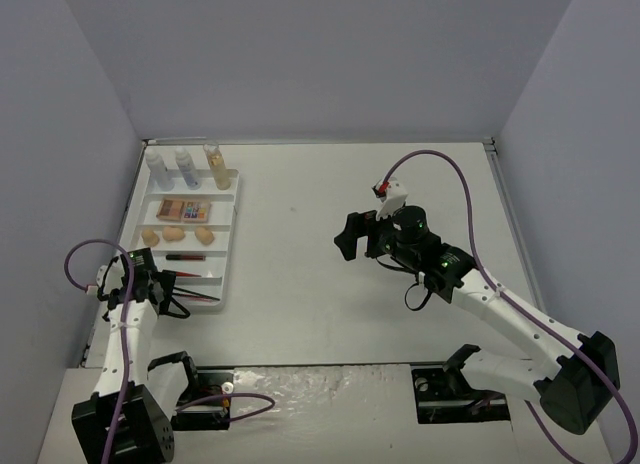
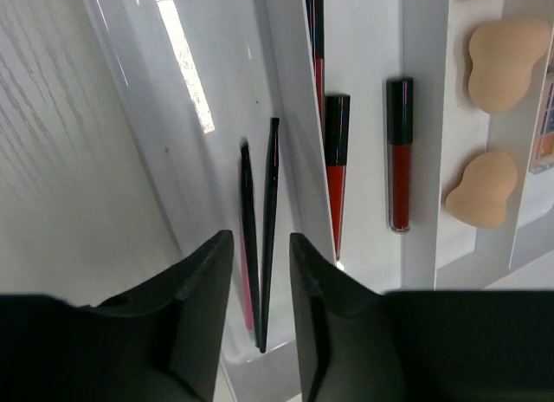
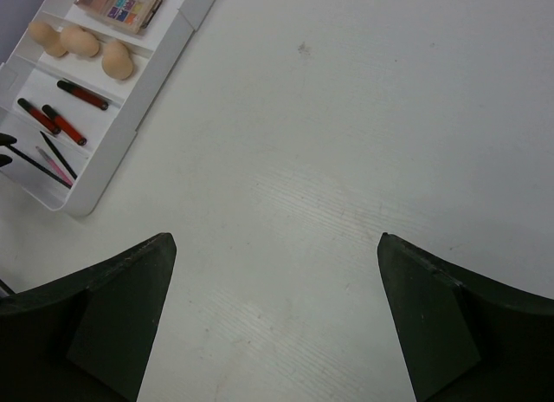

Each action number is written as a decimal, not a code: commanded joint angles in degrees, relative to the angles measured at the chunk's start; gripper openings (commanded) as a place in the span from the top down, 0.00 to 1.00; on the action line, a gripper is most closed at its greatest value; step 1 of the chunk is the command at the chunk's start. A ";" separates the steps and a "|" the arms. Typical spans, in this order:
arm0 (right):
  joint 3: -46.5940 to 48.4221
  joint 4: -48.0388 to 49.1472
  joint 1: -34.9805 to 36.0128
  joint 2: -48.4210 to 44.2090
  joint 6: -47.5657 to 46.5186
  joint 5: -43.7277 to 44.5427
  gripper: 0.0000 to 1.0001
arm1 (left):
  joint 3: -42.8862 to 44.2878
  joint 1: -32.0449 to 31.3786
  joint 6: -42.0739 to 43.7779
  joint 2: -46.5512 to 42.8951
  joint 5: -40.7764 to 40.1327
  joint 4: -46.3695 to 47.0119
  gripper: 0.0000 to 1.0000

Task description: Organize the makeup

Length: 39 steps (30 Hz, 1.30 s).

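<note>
The makeup lies in a white slotted tray (image 1: 226,246). Two clear white-capped bottles (image 1: 157,167) and an amber bottle (image 1: 216,164) stand at its far end. Behind them come an eyeshadow palette (image 1: 185,208), three peach sponges (image 1: 175,234), then red lip gloss tubes. My left gripper (image 1: 168,290) hovers over the tray's near end, jaws slightly apart and empty. Between them in the left wrist view (image 2: 260,276), thin black brushes (image 2: 270,211) and a pink one (image 2: 246,302) lie in the nearest slot, beside red tubes (image 2: 399,159). My right gripper (image 1: 345,246) is wide open and empty above bare table (image 3: 277,315).
Grey walls close in the table on the left, back and right. The tray (image 3: 130,129) sits at the table's left side, with sponges (image 3: 82,42) and palette (image 3: 121,3) in it. A purple cable loops off each arm.
</note>
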 commanded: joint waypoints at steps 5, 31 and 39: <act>1.50 1.20 0.06 -0.98 -1.30 2.82 0.00 | 4.97 0.37 2.34 -3.65 0.63 -1.95 0.20; 17.69 -14.24 -0.29 -14.31 -16.71 29.95 0.00 | 49.42 -23.22 52.86 -17.30 -1.83 -21.72 0.03; 17.42 -14.29 -0.29 -24.21 -21.65 32.48 0.00 | 49.91 -23.98 56.39 -25.62 -2.02 -26.96 0.03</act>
